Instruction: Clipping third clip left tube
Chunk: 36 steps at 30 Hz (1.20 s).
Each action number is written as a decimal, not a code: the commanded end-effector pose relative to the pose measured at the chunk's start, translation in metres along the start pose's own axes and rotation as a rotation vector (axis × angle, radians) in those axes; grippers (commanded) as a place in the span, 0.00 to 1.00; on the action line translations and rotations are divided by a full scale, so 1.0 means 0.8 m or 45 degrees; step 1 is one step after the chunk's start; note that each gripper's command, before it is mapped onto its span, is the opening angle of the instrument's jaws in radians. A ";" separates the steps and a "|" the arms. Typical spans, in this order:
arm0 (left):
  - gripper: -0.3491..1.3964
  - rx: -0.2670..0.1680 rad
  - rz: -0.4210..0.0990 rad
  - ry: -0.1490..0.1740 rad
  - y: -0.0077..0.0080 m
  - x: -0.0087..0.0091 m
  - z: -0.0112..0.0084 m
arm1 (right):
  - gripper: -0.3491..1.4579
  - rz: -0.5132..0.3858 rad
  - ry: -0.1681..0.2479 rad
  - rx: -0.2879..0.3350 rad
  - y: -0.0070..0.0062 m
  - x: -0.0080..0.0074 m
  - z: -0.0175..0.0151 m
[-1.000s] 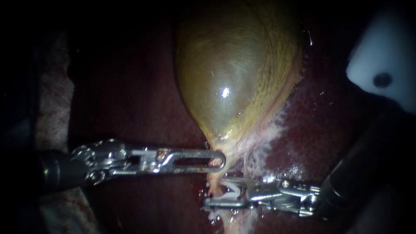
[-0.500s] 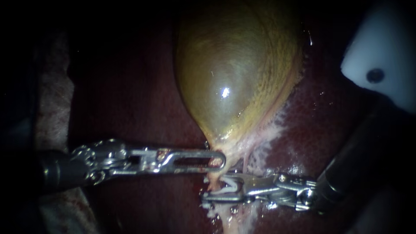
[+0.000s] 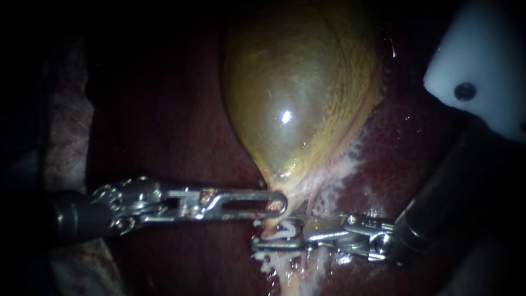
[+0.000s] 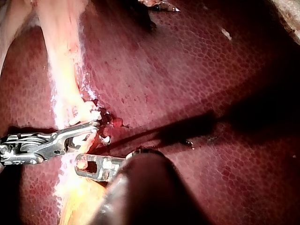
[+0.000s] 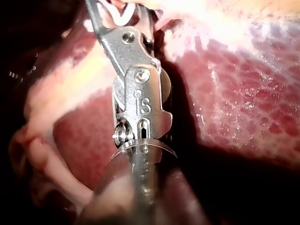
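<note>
While left instrument (image 3: 276,204) grips gallbladder (image 3: 296,98) neck, right instrument (image 3: 262,241), pincer seemingly clamped on the clip (image 3: 285,230), should squeeze squarely across the tube (image 3: 287,274).

The liver (image 3: 181,137) is the bed here: a dark red, finely mottled, wet surface that spreads on every side of the gallbladder (image 3: 296,98). The gallbladder lies directly on it, a glossy yellow-green sac that narrows to a neck at its lower end. Along the gallbladder's right edge a fringe of whitish tissue (image 3: 339,175) clings to the liver. From the gallbladder's neck a pale tube (image 3: 290,277) runs down over the liver. Well left of the gallbladder, past the liver's edge, a pale speckled surface (image 3: 66,126) shows; what it is cannot be told.
</note>
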 end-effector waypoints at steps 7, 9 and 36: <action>0.00 0.000 0.000 0.000 0.0000 0.0000 0.0000 | 0.37 0.016 0.000 0.004 -0.0002 0.0000 0.0001; 0.00 0.000 0.000 0.000 0.0000 0.0000 0.0000 | 0.36 0.016 0.000 0.004 -0.0003 0.0000 0.0001; 0.00 0.001 0.000 0.000 -0.0001 -0.0001 0.0000 | 0.00 0.013 -0.015 0.038 -0.0004 0.0000 -0.0004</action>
